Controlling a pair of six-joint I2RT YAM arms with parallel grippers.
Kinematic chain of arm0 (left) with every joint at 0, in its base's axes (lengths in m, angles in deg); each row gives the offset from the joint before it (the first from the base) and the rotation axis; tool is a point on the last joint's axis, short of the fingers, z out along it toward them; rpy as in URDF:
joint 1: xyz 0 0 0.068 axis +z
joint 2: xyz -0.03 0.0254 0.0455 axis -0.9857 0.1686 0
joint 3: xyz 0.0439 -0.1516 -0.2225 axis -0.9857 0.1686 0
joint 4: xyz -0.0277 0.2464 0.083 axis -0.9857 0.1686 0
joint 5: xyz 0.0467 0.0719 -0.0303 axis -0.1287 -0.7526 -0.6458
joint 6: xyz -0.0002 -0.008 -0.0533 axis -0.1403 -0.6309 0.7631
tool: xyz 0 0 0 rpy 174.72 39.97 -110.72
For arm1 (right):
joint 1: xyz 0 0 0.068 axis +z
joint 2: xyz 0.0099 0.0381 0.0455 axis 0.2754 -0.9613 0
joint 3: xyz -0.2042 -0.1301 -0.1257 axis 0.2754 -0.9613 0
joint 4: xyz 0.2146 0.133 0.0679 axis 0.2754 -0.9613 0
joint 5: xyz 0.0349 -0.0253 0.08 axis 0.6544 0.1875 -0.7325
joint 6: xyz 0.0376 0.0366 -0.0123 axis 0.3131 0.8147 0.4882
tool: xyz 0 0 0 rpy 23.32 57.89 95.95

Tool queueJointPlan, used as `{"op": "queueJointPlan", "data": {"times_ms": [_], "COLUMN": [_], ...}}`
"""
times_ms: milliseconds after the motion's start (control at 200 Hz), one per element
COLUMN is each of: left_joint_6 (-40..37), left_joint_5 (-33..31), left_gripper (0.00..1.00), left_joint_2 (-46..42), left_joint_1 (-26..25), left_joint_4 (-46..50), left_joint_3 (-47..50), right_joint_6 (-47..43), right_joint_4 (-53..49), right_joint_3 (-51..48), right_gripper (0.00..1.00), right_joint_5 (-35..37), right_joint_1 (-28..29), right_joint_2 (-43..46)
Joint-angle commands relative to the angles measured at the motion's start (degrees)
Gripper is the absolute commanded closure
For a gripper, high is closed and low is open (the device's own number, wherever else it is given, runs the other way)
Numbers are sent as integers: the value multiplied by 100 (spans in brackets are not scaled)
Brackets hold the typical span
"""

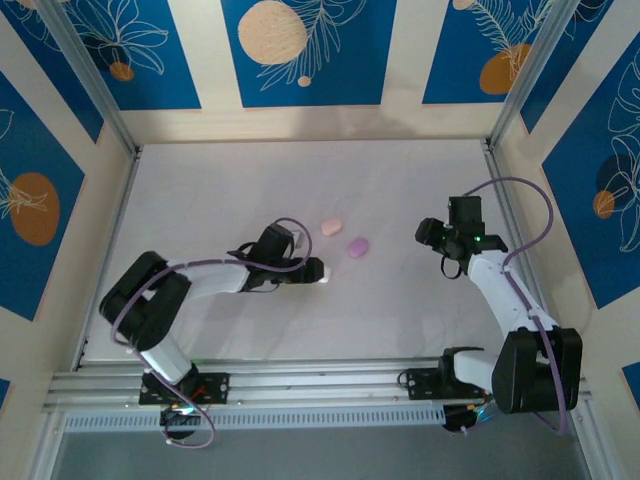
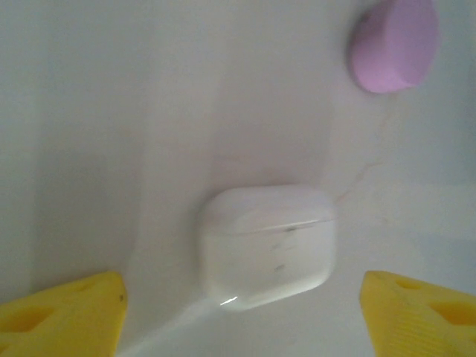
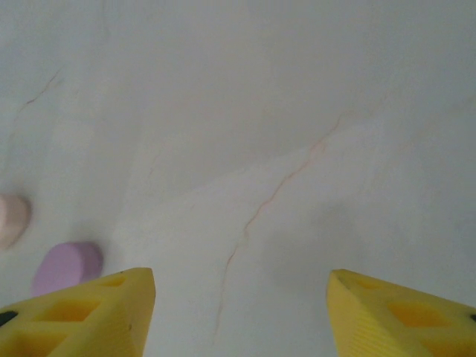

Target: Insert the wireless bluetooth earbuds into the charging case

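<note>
Yellow fingers (image 2: 67, 312) of the left tool (image 2: 239, 290) stood wide apart, straddling the white charging case (image 2: 268, 245) without touching it. That case lay lid-shut on the counter (image 2: 111, 111), any earbuds presumably inside. A pink sponge (image 1: 332, 227) and a purple sponge (image 1: 357, 247) lay nearby. The right tool (image 3: 242, 297) hung open and empty, apparently standing clear.

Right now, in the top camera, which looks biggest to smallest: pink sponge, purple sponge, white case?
1. The pink sponge and purple sponge: they look alike, so no ranking.
2. The white case: looks smallest, but it is partly hidden, so unsure.
</note>
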Motion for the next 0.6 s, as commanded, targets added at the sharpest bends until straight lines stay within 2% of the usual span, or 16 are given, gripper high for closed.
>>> {"op": "queueJointPlan", "data": {"times_ms": [0,60,110,200,275,330,400,480,555,590], "left_joint_6": [-703,-1101,-1518,-2315,-3027,-3250,-3627,-4414,-4615,-4701], "left_joint_5": [-1509,-2412,-3104,-3804,-3951,-3772,-3511,-3369,-3432,-3298], "left_gripper": [11,1,0,0,0,0,0,0,0,0], "left_joint_2": [-981,-1575,-2064,-2811,-3203,-3338,-3324,-3080,-2525,-2241], "left_joint_1": [230,358,507,960,1346,1700,1991,2031,2213,2296], "left_joint_4": [1269,1349,1178,521,-359,-664,-1229,-2931,-4175,-4548], "left_joint_3": [-119,118,411,1043,1628,1809,1982,2586,2994,3077], "right_joint_6": [-1124,-1434,-1649,-2074,-2139,-2096,-2333,-2282,-2124,-1876], "right_joint_4": [1602,2179,2868,4478,4908,5824,6837,6931,7059,6752], "right_joint_3": [-413,-526,-733,-1292,-1463,-1861,-2302,-2313,-2173,-2064], "right_gripper": [35,35,35,36,37,36,35,35,34,27], "right_joint_5": [502,263,88,-326,-779,-1117,-1883,-1778,-1464,-1101], "right_joint_1": [-55,-71,-56,0,0,-7,-37,-64,-78,-144], "right_joint_2": [-297,-478,-603,-919,-1066,-1188,-1450,-1516,-1887,-1856]}}
